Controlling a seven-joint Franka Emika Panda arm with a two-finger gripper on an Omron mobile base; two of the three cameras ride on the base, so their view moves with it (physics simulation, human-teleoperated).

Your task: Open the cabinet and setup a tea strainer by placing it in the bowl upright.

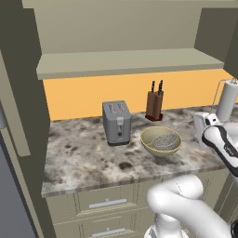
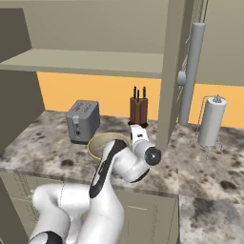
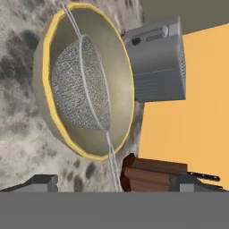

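Observation:
The cabinet (image 1: 130,62) stands open above the counter, its beige shelf bare. Its right door (image 2: 171,71) is swung out, showing its grey bar handle (image 2: 190,71). The yellowish-tan bowl (image 1: 161,141) (image 3: 85,85) sits on the counter right of the toaster. The wire-mesh tea strainer (image 1: 165,141) (image 3: 76,89) rests inside the bowl. Its thin handle (image 3: 112,152) leans over the rim toward my hand. My gripper (image 3: 117,183) is open just beyond the bowl's right side. The handle's end runs between its wide-apart fingertips, and they do not touch it.
A grey toaster (image 1: 116,122) (image 2: 83,121) stands left of the bowl. A brown knife block (image 1: 154,104) (image 2: 138,110) is behind it at the orange wall. A paper towel holder (image 2: 212,121) stands far right. Drawers (image 1: 107,203) lie below the marble counter (image 1: 79,158).

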